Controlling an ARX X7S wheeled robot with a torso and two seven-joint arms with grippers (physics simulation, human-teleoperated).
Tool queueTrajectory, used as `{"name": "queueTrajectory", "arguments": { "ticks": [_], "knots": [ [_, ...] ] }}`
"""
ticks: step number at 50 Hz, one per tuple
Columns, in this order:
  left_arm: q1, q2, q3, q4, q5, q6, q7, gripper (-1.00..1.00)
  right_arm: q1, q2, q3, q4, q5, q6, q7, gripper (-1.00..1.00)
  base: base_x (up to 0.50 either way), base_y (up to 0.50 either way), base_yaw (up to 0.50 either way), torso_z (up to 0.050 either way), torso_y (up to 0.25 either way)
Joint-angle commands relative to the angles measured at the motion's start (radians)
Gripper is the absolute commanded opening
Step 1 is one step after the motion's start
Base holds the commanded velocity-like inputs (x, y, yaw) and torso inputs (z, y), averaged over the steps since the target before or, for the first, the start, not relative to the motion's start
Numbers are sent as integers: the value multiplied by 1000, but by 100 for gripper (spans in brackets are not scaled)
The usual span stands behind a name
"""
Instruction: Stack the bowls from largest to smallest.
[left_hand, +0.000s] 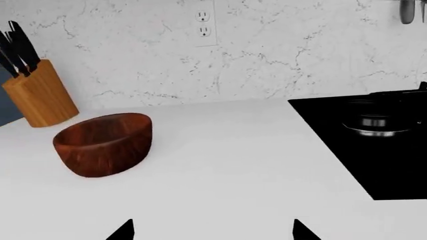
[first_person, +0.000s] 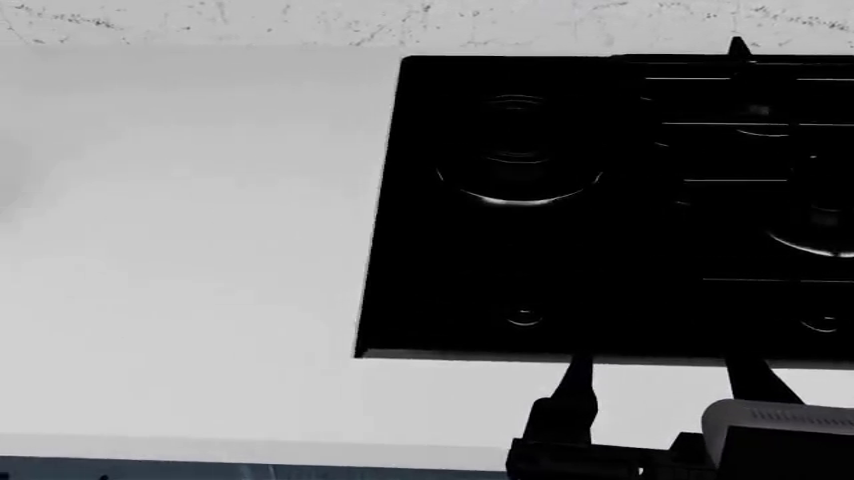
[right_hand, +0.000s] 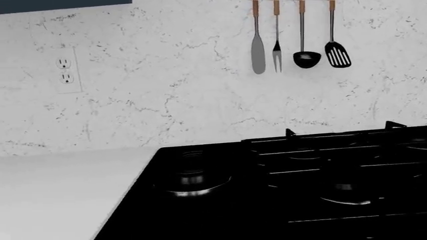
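Note:
The reddish-brown wood-grain bowl (left_hand: 103, 145) stands upright on the white counter (left_hand: 227, 165), in the left wrist view only. My left gripper (left_hand: 213, 232) is open and empty. Its two dark fingertips (left_hand: 123, 231) are spread wide, short of the bowl and off to one side of it. My right gripper (first_person: 663, 385) shows at the bottom of the head view, open and empty, at the front edge of the black cooktop (first_person: 601, 200). Its fingers do not show in the right wrist view. The dark grey bowl and the white bowl are out of view.
A wooden knife block (left_hand: 40, 95) stands by the marble wall behind the bowl, and a wall outlet (left_hand: 204, 24) is above the counter. The cooktop (left_hand: 373, 145) lies to the side of the bowl. Utensils (right_hand: 293, 40) hang on the wall above the cooktop (right_hand: 280, 190).

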Motion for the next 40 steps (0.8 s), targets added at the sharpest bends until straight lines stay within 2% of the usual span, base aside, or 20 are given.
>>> {"name": "queueTrajectory", "arguments": {
  "ticks": [1, 5, 7, 9, 14, 19, 20, 21, 25, 27, 29, 31, 33, 35, 37, 38, 40],
  "knots": [
    [73, -18, -37, 15, 11, 32, 1, 100, -2, 5, -3, -2, 2, -2, 6, 100, -1, 500, 0, 0, 0],
    [88, -22, -43, 20, 16, 38, -3, 100, 1, 6, -2, -2, 2, -2, 10, 100, -1, 500, 0, 0, 0],
    [27, -14, -10, 6, -2, 12, -4, 100, 0, 8, -3, -5, 1, -3, 11, 100, -1, 500, 0, 0, 0],
    [70, -20, -30, 14, 9, 31, -3, 100, 0, 8, -4, -3, -1, -6, 12, 100, -1, 500, 0, 0, 0],
    [78, -25, -32, 15, 10, 36, -3, 100, 1, 11, -14, 2, -10, -12, 13, 100, 49, 500, 0, 0, 0],
    [27, -23, -4, 11, -5, 11, -7, 100, 1, 13, -14, 3, -10, -18, 13, 100, 285, 223, 0, 0, 0],
    [-69, -3, 40, -9, -28, -34, -9, 100, 0, 13, -14, 4, -10, -22, 12, 100, 394, 262, 0, 0, 0],
    [-95, 3, 56, -9, -31, -51, -14, 100, 2, 12, -10, 6, -6, -24, 11, 100, 406, 262, 0, 0, 0],
    [-16, -21, 20, 17, -13, -16, -16, 100, 0, 11, -7, 6, -7, -34, 12, 100, 448, 31, 0, 0, 0],
    [-46, -20, 35, 18, -22, -31, -20, 100, -4, 10, -5, 7, -3, -42, 8, 100, 500, 1, 0, 0, 0],
    [-12, -34, 20, 35, -18, -19, -25, 100, -7, 11, -4, 5, -1, -42, 9, 100, 500, 1, 0, 0, 0],
    [-73, -39, 38, 52, -53, -30, -30, 100, -10, 11, -3, 6, 4, -41, 7, 100, 195, 0, 0, 0, 0],
    [-119, -177, 164, 60, -44, 88, -108, 100, -15, 11, -8, 9, 4, -41, 6, 100, 0, 0, 0, 0, 0],
    [-186, -266, 264, 60, -50, 184, -153, 100, -14, 11, -7, 10, 10, -34, 8, 100, 0, 0, 0, 0, 0],
    [-345, -311, 227, 35, -219, 125, -171, 100, -14, 14, -9, 6, 17, -24, 9, 100, 0, 0, 0, 0, 0],
    [-394, -384, 206, 48, -312, 98, -150, 100, -14, 17, -10, 6, 18, -20, 9, 100, 0, 0, 0, 0, 0],
    [-555, -365, 200, 13, -439, -15, -124, 100, -8, 19, -9, 12, 21, -15, 9, 100, 0, 0, 0, 0, 0]
  ]
}}
